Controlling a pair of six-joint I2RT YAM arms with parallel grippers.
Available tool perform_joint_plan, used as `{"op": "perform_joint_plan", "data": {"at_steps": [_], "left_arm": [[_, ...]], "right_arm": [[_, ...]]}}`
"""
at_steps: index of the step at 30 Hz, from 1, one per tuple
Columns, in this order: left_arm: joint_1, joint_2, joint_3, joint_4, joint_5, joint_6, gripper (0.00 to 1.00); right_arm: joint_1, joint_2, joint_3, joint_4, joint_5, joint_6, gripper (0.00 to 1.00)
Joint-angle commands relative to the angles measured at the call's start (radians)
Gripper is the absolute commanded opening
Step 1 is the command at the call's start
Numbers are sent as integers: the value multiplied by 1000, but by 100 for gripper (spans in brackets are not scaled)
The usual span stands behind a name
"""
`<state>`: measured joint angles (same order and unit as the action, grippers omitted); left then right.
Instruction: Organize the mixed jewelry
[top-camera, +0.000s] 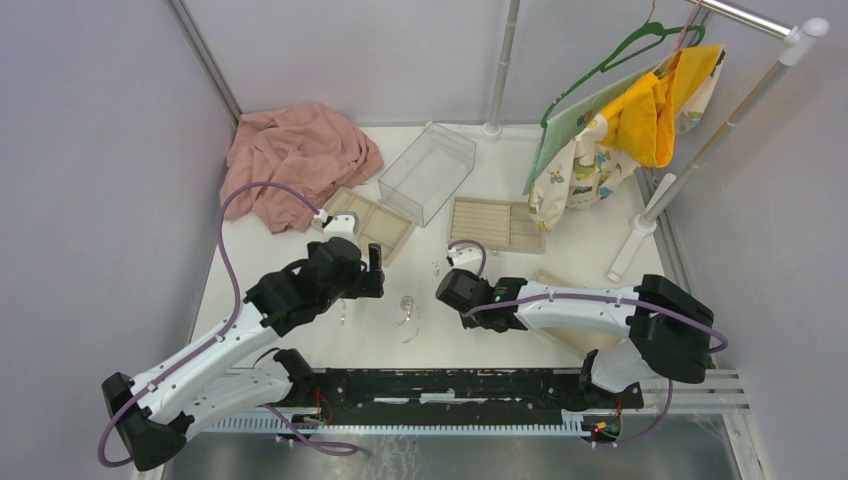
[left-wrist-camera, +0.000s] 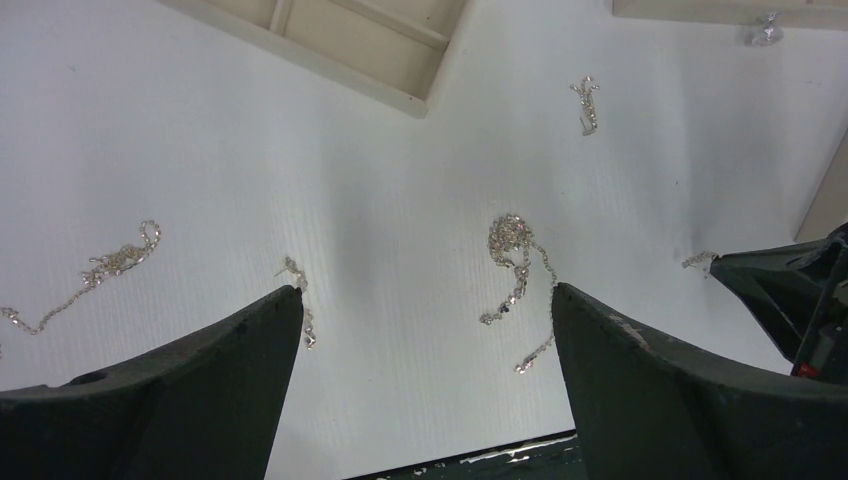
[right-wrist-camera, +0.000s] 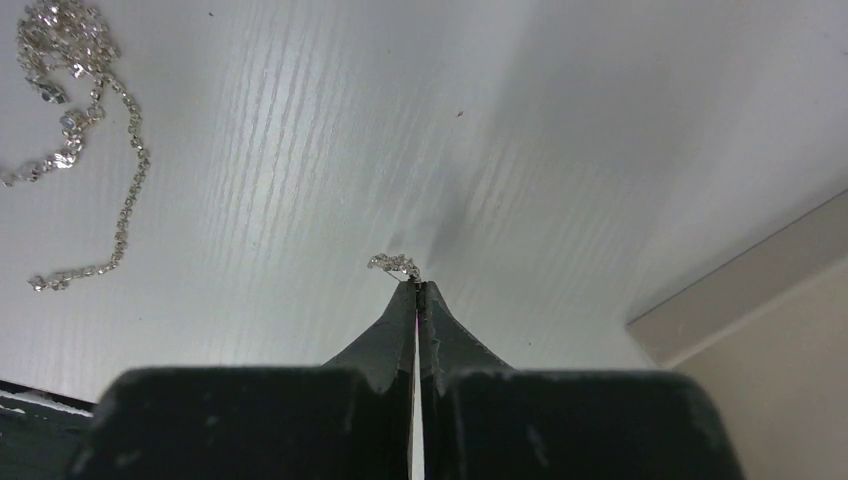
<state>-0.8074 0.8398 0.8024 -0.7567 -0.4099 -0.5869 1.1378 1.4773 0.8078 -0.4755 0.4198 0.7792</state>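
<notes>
The mixed jewelry lies scattered on the white table. A coiled silver chain (left-wrist-camera: 515, 260) lies ahead of my left gripper (left-wrist-camera: 427, 290), which is open, empty and above the table. A short silver piece (left-wrist-camera: 298, 300) lies by its left finger, and a longer chain (left-wrist-camera: 110, 265) lies further left. An earring-like bit (left-wrist-camera: 587, 103) lies further off. My right gripper (right-wrist-camera: 417, 284) is shut, with a tiny silver chain piece (right-wrist-camera: 395, 265) pinched at its tips, low over the table. The coiled chain also shows in the right wrist view (right-wrist-camera: 75, 150) and the top view (top-camera: 407, 308).
Two beige compartment trays (top-camera: 375, 225) (top-camera: 495, 225) and a clear plastic box (top-camera: 427, 170) stand behind the grippers. A pink cloth (top-camera: 295, 160) lies at the back left. A clothes rack with hanging garments (top-camera: 620, 120) stands at the back right. Another beige tray's edge (right-wrist-camera: 760, 300) is right of my right gripper.
</notes>
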Motion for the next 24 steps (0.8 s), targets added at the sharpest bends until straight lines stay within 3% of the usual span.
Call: {"op": "perform_joint_plan", "data": {"at_steps": [1,17,24], "left_arm": [[-5,2,8,27,-20,12,100],[-4,24,56,14,-45,-5,100],[-3,-7,61,-27,-131,-75,100]], "right_arm": [[-26,-63,50,-45,61,-22,0],[-253,-216,61,-104,85,-157,0],[-386,-185,123,-70,69,-276,0]]}}
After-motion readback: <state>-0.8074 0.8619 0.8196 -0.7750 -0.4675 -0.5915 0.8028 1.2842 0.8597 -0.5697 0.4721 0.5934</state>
